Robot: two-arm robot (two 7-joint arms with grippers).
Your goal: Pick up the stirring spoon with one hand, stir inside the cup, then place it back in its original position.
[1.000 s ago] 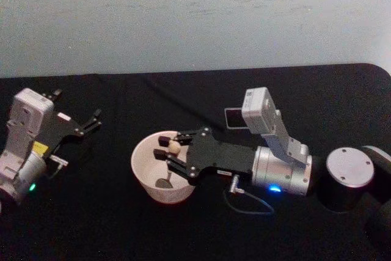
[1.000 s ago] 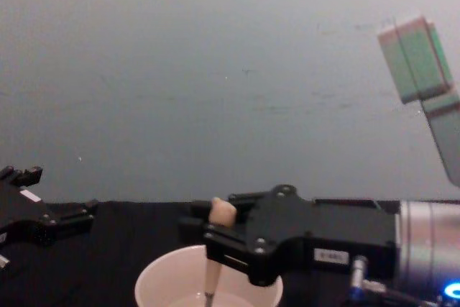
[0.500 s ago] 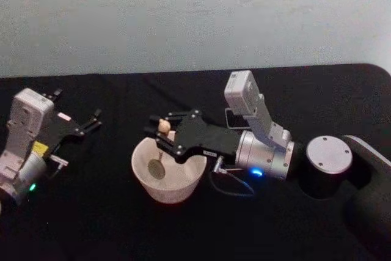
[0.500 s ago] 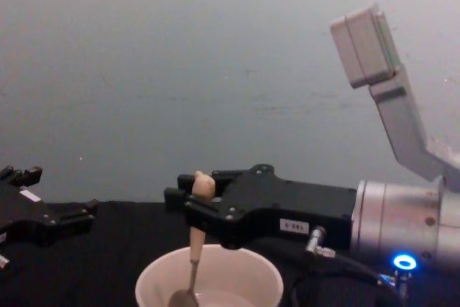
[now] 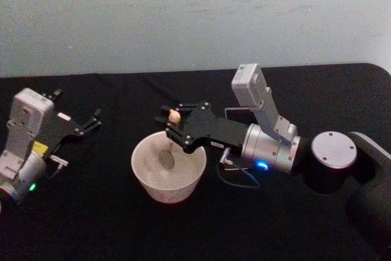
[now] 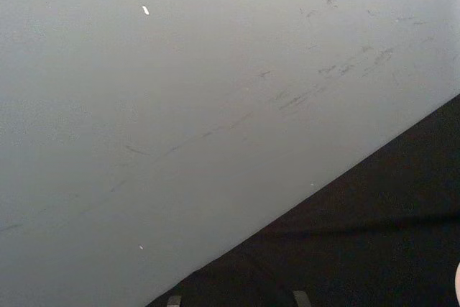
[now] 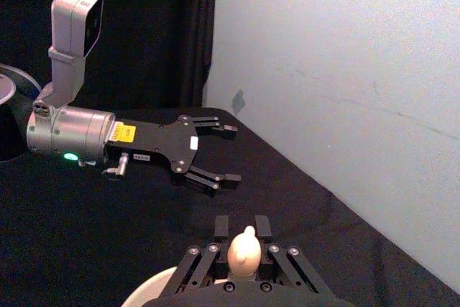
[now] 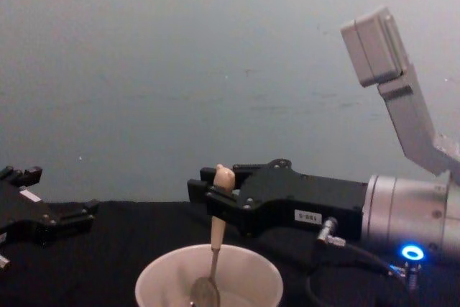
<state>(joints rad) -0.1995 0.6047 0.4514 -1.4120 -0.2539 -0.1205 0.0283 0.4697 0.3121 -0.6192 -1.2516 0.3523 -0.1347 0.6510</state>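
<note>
Right gripper (image 5: 173,121) is reaching in from the right over the cup (image 5: 153,186). Its fingers are pinching narrowly together on the pale handle of the stirring spoon (image 8: 215,239), just under the knobby tip, which is poking up above them. From that grip the spoon is hanging down almost upright, tilting slightly. Its shiny bowl is sitting low inside the cup, below the gripper's fingertips and under the rim; whether the bowl is touching the cup's floor cannot be told. The cup is standing on the black table (image 5: 91,212) directly beneath the fingertips. Well away to the left of this gripper, the left gripper (image 5: 78,104) is sitting idle over the table with its fingers spread wide apart, holding nothing, its tips pointing toward the pale back wall (image 5: 183,16).
</note>
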